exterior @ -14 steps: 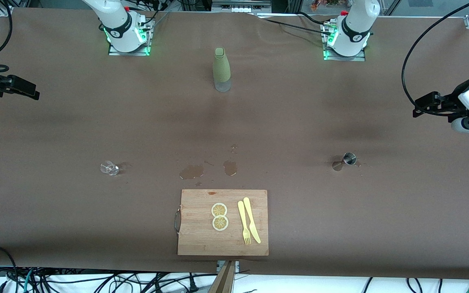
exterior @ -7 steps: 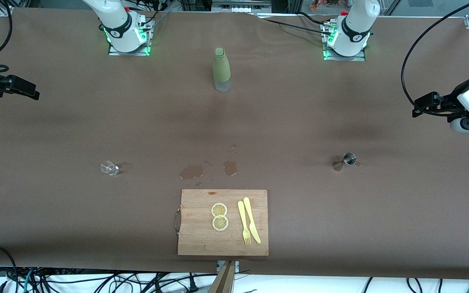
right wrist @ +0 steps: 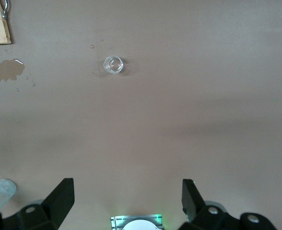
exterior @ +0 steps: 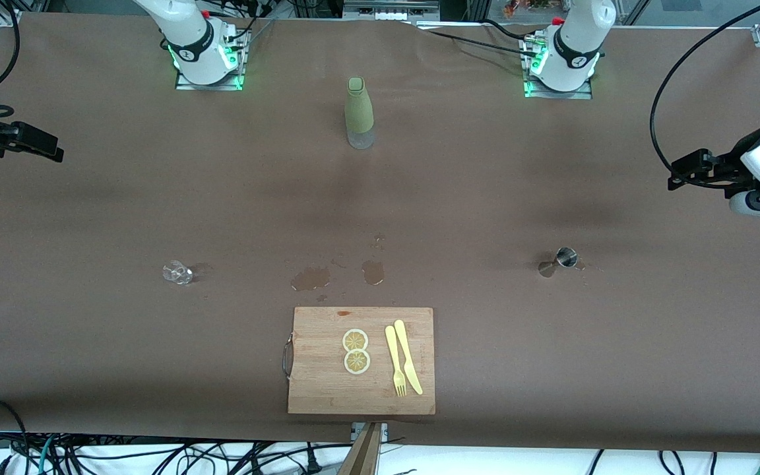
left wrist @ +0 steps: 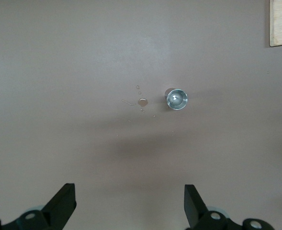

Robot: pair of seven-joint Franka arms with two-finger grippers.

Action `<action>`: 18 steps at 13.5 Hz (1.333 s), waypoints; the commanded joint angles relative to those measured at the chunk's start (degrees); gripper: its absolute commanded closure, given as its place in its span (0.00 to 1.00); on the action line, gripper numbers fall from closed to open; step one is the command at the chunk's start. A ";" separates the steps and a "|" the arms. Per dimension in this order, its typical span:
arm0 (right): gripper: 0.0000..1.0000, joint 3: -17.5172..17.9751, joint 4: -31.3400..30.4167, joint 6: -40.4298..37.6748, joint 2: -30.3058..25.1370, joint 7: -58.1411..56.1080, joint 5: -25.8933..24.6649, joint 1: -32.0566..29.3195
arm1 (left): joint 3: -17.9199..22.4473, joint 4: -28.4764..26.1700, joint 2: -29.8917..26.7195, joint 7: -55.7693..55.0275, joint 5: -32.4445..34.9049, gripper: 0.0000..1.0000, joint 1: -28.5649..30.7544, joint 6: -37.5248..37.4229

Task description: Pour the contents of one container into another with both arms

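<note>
I see the right gripper [exterior: 55, 153] hanging over the surface [exterior: 485, 198] at the right arm's end, jaws spread wide and holding nothing. The faceted glass cup [exterior: 177, 272] stands on the surface toward that same end, mouth up as the right wrist view shows it [right wrist: 114, 65]. Spilled puddles [exterior: 310, 278] lie mid-surface, just farther from the front camera than the wooden cutting board [exterior: 360, 402], which carries two lemon slices [exterior: 355, 350], a yellow fork [exterior: 394, 361] and a yellow knife [exterior: 408, 357]. The olive-green bottle [exterior: 358, 112] stands upright between the arm bases. The steel jigger [exterior: 565, 257] stands toward the left arm's end, long axis vertical, open cone facing up [left wrist: 177, 99]. The left gripper [exterior: 673, 181] hangs over that end, jaws spread, empty.
</note>
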 commanded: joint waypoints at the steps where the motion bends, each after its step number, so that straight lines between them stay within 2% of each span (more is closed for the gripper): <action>1: 0.00 -0.17 0.22 0.25 -0.04 0.49 -0.30 -0.33 | -0.16 -0.73 -0.66 1.32 0.87 0.00 0.36 0.55; 7: 0.00 -0.08 0.22 0.25 -0.04 0.49 -0.30 -0.16 | -0.08 -1.69 -0.58 0.97 0.87 0.00 0.36 1.60; 12: 0.00 -0.17 0.22 0.25 -0.04 0.49 -0.39 -0.24 | 0.01 -5.64 -0.58 1.23 0.78 0.00 1.41 6.60; 15: 0.00 -0.17 0.22 0.25 -0.04 0.49 -0.39 -0.24 | 0.01 -10.20 -0.58 1.76 0.60 0.00 2.37 11.96; 18: 0.00 -1.48 0.22 1.30 -0.04 0.49 -0.12 -0.33 | 0.01 -13.46 0.38 7.63 -3.08 0.00 4.13 16.35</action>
